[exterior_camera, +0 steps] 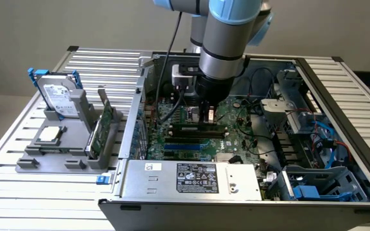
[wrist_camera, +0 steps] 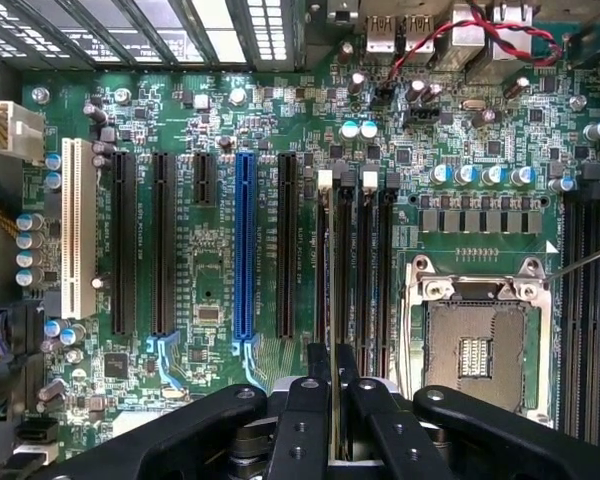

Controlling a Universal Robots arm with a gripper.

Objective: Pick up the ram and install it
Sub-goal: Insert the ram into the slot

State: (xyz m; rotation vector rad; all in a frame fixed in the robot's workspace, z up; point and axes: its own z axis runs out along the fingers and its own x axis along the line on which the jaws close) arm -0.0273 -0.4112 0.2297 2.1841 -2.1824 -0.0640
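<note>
Exterior view's left: grey holder (exterior_camera: pixel 50 161) with hard drive (exterior_camera: pixel 59 100) and 1 wide green card (exterior_camera: pixel 105 126), well apart from the work.

Centre: open case (exterior_camera: pixel 172 178). The gripper (exterior_camera: pixel 209 115) is down over the motherboard (exterior_camera: pixel 236 139).

Wrist view: the gripper (wrist_camera: pixel 333 372) has its fingers (wrist_camera: pixel 305 420) drawn in narrow, pinching the ram (wrist_camera: pixel 333 300) edge-on. The ram hangs directly beneath the claw, its long axis parallel to the memory slot (wrist_camera: pixel 346 260) and lined up over it. Can't tell whether it is seated.

Slatted metal table (exterior_camera: pixel 44 192) carries an open computer case (exterior_camera: pixel 236 214) and grey rack (exterior_camera: pixel 50 164).
</note>
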